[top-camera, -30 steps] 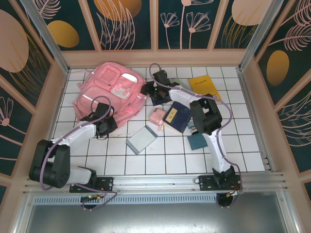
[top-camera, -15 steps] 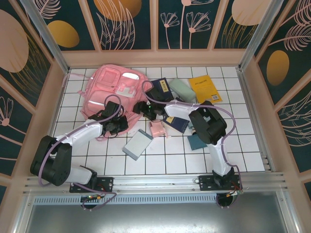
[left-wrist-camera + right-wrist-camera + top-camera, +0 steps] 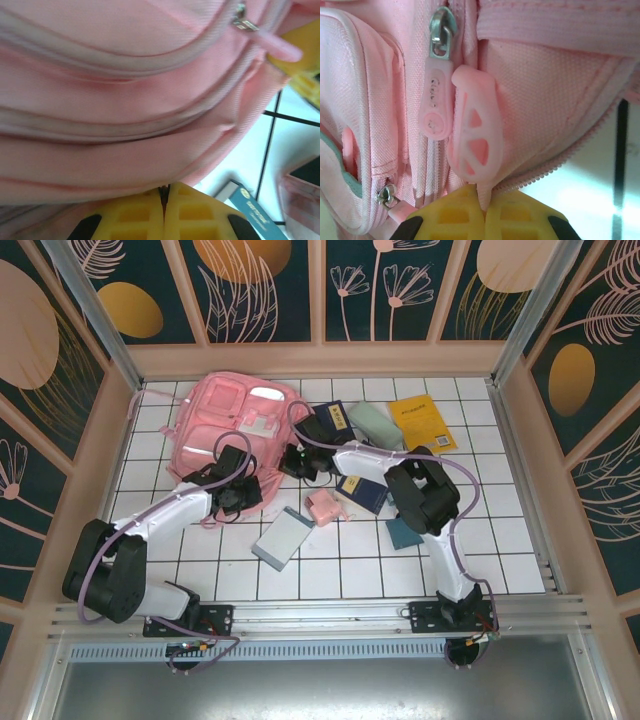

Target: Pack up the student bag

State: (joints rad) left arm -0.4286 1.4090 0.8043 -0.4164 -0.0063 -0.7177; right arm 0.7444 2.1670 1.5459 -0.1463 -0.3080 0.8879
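Both sets of jaws are closed tight. The left jaws pinch pink fabric at the near edge of the backpack (image 3: 232,418), which lies at the far left of the bench (image 3: 500,550). The right jaws clamp the tip of a pink rubber zip pull (image 3: 472,145) on its right side.

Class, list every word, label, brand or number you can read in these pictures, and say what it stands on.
Nothing reads clearly.
Embossed lettering on a pink zipper pull of the student bag: too faint to read.
Dark print on the yellow book: too small.
Yellow label on the navy book: too small.
White print on the blue cover: blurred.
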